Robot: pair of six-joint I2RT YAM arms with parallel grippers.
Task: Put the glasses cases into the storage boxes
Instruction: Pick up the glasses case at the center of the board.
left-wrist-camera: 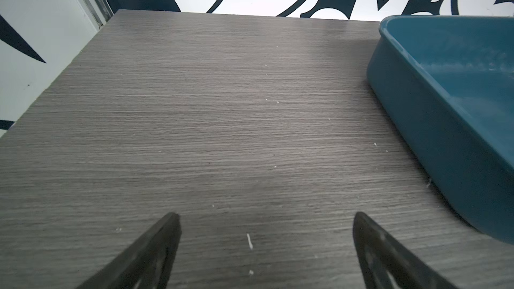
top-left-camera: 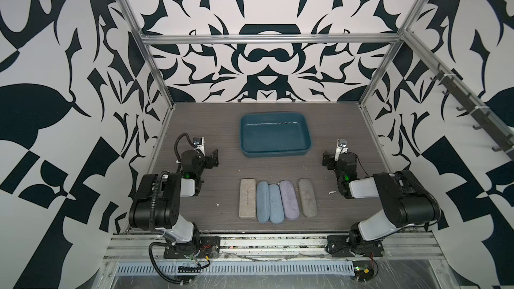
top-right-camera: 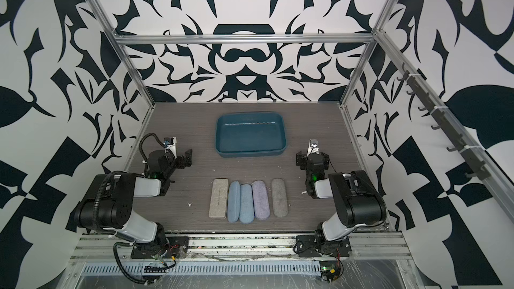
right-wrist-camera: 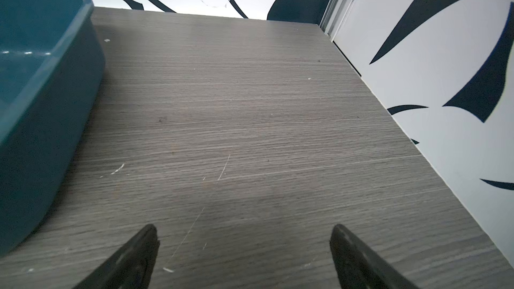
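Nothing stored yet: all five glasses cases (top-left-camera: 275,204) lie lower centre, tray (top-left-camera: 275,153) empty above. My left gripper (left-wrist-camera: 266,215) and right gripper (right-wrist-camera: 244,227) gape wide, empty.

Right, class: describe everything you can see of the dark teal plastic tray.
The dark teal plastic tray is shallow and rectangular, with rounded corners and low sloping walls. It looks smooth and faintly scuffed inside. Empty, it sits flat on the grey wood-grain table, towards the back, touching nothing else.
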